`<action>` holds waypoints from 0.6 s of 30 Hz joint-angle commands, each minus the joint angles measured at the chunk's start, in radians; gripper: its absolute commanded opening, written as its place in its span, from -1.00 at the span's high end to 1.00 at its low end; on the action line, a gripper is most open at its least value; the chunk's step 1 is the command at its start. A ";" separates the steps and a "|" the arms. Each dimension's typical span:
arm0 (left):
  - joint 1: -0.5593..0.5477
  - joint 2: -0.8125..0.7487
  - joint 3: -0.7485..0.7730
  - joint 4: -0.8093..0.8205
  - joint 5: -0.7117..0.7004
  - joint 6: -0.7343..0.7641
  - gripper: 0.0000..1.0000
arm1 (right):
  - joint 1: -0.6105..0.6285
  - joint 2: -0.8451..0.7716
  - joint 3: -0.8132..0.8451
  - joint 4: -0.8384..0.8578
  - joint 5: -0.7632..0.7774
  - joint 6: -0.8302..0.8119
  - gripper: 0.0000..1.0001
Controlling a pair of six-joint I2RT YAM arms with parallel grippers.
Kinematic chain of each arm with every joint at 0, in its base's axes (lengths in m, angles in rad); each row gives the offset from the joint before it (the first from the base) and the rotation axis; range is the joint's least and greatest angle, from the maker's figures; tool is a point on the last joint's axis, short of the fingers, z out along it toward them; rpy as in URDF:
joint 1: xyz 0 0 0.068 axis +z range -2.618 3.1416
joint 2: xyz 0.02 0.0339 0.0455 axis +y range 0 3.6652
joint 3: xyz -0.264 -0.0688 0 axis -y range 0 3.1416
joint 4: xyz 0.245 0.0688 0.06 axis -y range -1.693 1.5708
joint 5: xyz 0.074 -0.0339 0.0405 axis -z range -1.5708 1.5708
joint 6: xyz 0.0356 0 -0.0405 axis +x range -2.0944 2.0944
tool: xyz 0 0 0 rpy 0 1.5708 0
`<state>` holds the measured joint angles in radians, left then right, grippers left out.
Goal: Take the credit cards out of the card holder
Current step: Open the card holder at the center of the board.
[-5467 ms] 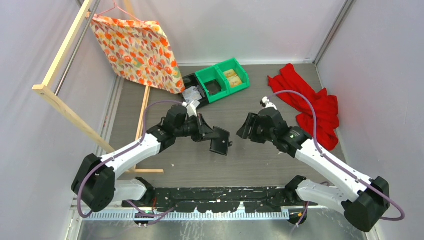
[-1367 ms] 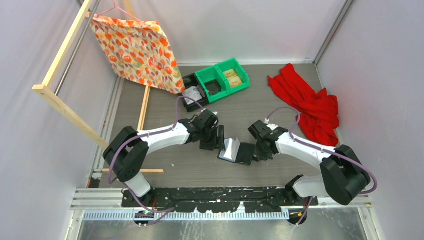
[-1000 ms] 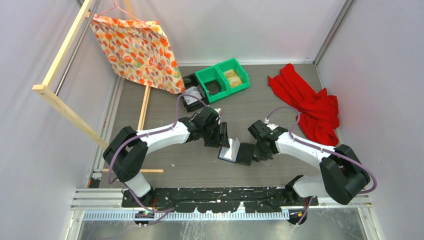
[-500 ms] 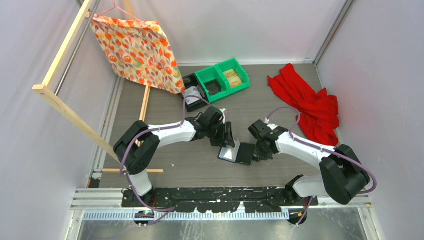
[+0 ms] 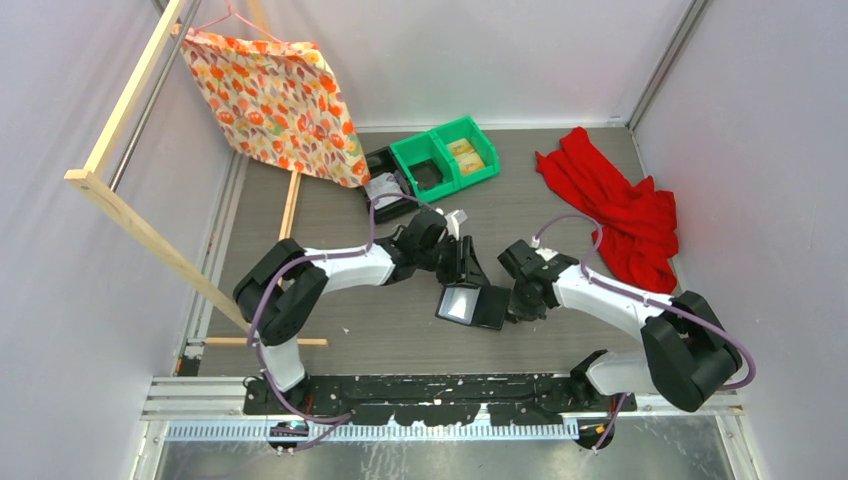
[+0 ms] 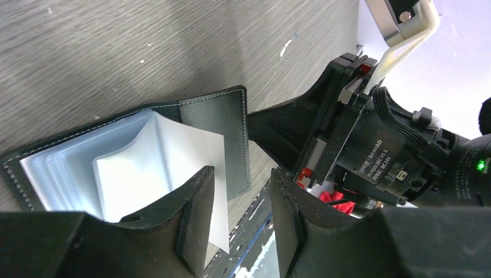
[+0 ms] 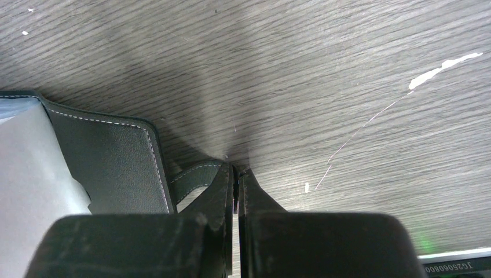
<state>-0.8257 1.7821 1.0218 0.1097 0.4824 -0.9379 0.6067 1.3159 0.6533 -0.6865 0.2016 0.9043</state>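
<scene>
**Q:** What did your feeds show at that moment? Any writing you could read?

**A:** Biggest first. The table [image 5: 330, 230] was grey-brown wood-grain laminate with white scuffs. A bare wooden frame [image 5: 130, 225] leaned along its left side, and a flowered cloth [image 5: 275, 100] in orange and cream hung from a hanger at the top of it. A crumpled red cloth [image 5: 620, 205] lay far right. At the back sat a green bin [image 5: 445, 160] of glossy plastic with two compartments, and a smaller black bin [image 5: 385, 190] touched its left side.

**Q:** And the wallet?

**A:** The card holder [image 5: 475, 305] lay open on the table, mid-front, between my two arms. It was black and grainy like leather, with pale stitching along the rounded edge, and the sleeves inside were shiny and greyish. One sleeve [image 6: 150, 174], plain white, stood lifted at a slant.

My left gripper [image 6: 240, 220] hovered right over it with its fingers spread. One finger sat in front of that sleeve, and I saw its edge and table in the gap between them. My right gripper [image 7: 236, 174] had its fingers pressed together on the holder's short snap tab [image 7: 194, 176], down at the table surface.

**Q:** And the text?

**A:** The left wrist view caught the motor [image 6: 379, 153] on the right arm. I could read "DAMIAO" and "DC 24V" in white on black. The right wrist view had a strip starting "JG25", cut off by the frame edge.
</scene>
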 commanded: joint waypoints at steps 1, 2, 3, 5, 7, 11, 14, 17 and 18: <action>-0.006 0.039 -0.011 0.128 0.072 -0.052 0.17 | -0.001 -0.045 -0.036 0.101 -0.006 0.036 0.96; -0.006 0.056 -0.011 0.142 0.082 -0.058 0.18 | -0.002 -0.068 -0.036 0.101 -0.005 0.038 0.92; -0.006 0.069 -0.012 0.159 0.089 -0.067 0.18 | -0.002 -0.093 -0.035 0.099 -0.002 0.039 0.86; -0.007 0.097 -0.009 0.189 0.104 -0.084 0.19 | -0.004 -0.148 -0.032 0.088 0.012 0.045 0.69; -0.007 0.123 -0.005 0.208 0.114 -0.094 0.20 | -0.009 -0.202 -0.027 0.075 0.030 0.050 0.51; -0.010 0.157 0.003 0.232 0.126 -0.111 0.20 | -0.015 -0.291 -0.012 0.043 0.052 0.051 0.14; -0.014 0.169 0.010 0.221 0.121 -0.109 0.20 | -0.015 -0.364 -0.003 0.044 0.041 0.049 0.09; -0.018 0.177 0.015 0.204 0.109 -0.107 0.20 | -0.016 -0.427 -0.004 0.085 0.001 0.037 0.10; -0.019 0.182 0.016 0.203 0.107 -0.108 0.20 | -0.016 -0.442 -0.006 0.097 -0.010 0.033 0.12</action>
<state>-0.8345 1.9541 1.0206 0.2787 0.5774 -1.0412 0.5934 0.9428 0.6136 -0.6449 0.2111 0.9417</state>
